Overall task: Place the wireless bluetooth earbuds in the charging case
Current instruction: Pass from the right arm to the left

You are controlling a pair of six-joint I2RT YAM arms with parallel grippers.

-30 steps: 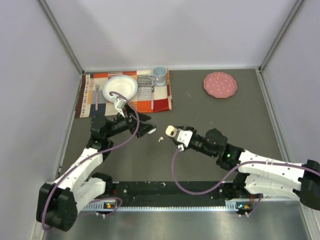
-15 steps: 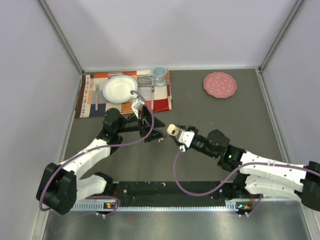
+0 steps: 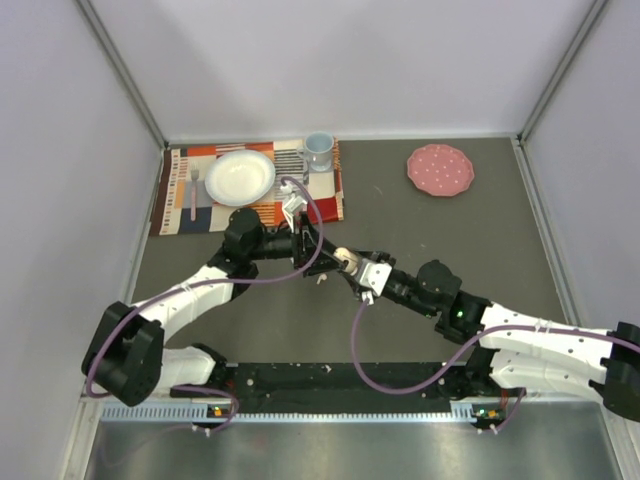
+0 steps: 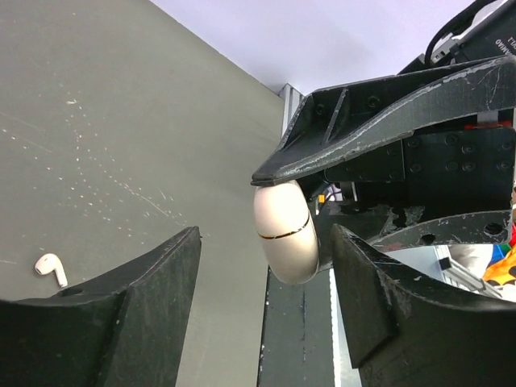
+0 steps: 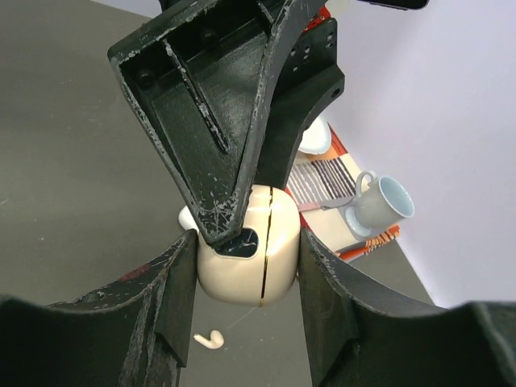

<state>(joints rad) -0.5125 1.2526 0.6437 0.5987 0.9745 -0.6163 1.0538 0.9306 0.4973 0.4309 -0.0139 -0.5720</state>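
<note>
- The right end effector (image 5: 246,266), partly closed, clamps the cream case (image 5: 242,274), lid shut, off the surface (image 4: 121,121).
- The left end effector (image 4: 264,242) straddles the case with jaws half open. One fingertip touches it, and nothing is gripped.
- One earbud (image 4: 50,266) lies on the surface near the case.
- To open the case well, clamp its base firmly, hook the seam, and lift gently to avoid twisting.

White plate (image 3: 240,177) and mug (image 3: 318,150) rest on striped placemat (image 3: 178,215).

No legible text, label, brand, number or sign was found on any item in any view.
</note>
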